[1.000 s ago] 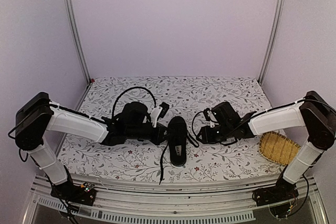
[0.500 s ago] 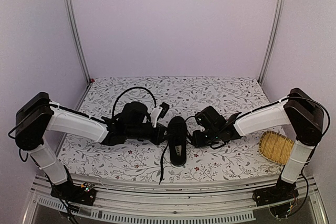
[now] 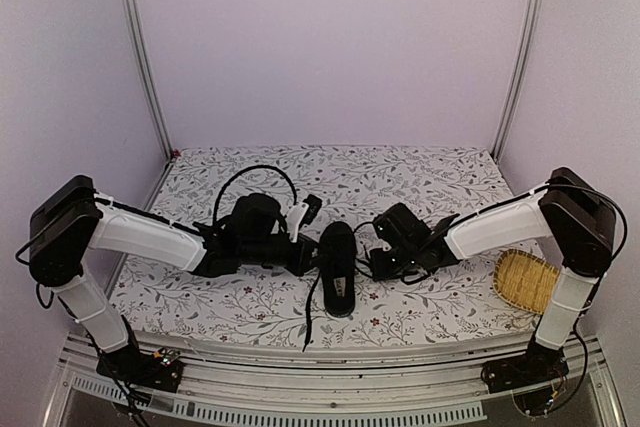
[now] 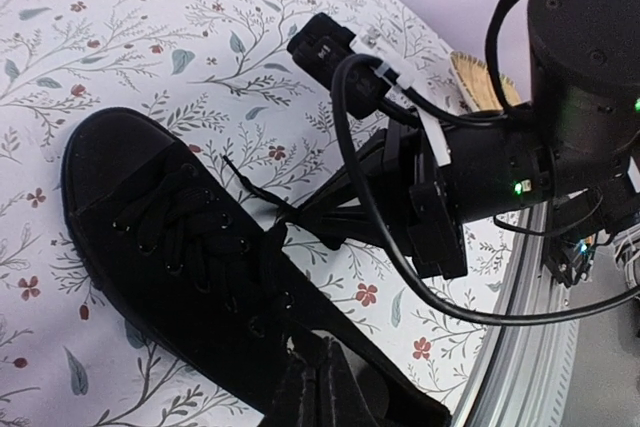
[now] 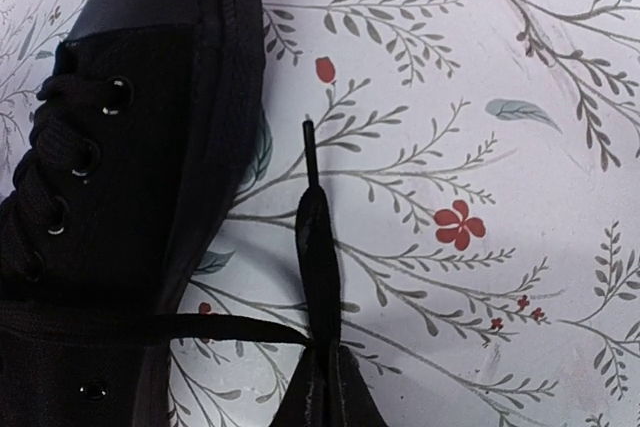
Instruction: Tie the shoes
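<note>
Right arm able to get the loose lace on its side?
Probably yes: the right claw looks closed on the thin black lace beside the black low-top shoe; nothing between.

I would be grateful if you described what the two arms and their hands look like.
Both arms have white link covers, black joint housings and black two-finger hands. The left arm carries a looping black cable and a white clip beside the left hand. The right arm also trails black cables; green lights glow on its wrist.
</note>
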Robot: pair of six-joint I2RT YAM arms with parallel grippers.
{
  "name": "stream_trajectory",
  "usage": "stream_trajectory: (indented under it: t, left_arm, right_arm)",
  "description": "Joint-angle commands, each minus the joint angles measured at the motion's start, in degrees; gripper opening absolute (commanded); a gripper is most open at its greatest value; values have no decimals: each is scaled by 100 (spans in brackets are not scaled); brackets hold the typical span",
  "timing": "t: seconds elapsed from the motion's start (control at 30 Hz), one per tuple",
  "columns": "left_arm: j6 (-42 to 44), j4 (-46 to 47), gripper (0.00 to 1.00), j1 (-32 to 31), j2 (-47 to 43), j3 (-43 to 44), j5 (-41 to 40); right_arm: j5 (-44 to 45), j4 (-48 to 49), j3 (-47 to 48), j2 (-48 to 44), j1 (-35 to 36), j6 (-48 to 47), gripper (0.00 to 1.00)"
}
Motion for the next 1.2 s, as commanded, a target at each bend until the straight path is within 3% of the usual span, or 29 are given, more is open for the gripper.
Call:
stream_trajectory:
  t: [0.0, 0.17, 0.37, 0.5, 0.63, 0.73, 0.97, 1.17]
  left_arm:
    - [-2, 202, 0, 63, -37, -28, 46]
    - [22, 188, 0, 70, -106, -45, 41]
    - [37, 184, 0, 73, -135, -48, -9]
    - [26, 192, 0, 90, -144, -51, -5]
    - [-5, 242, 0, 90, -137, -41, 39]
    - [-38, 253, 0, 90, -145, -53, 55]
    - [-360, 18, 0, 109, -99, 126, 88]
    - [-1126, -210, 0, 312, 72, 374, 446]
  right_arm:
    - [-321, 290, 181, -172, -336, -107, 2]
    - [-1551, 1230, 754, -241, -481, -475, 2]
    - [-2546, 1186, 1907, 639, -154, -751, 2]
    - [-3049, 1258, 1991, 965, -43, -688, 4]
    - [-2789, 1387, 1569, 522, -158, -581, 39]
    - [-2781, 1454, 1191, 51, -436, -534, 53]
    - [-2690, 1660, 362, -1025, -744, -906, 76]
    - [-2312, 2763, -838, -1572, -265, -1362, 82]
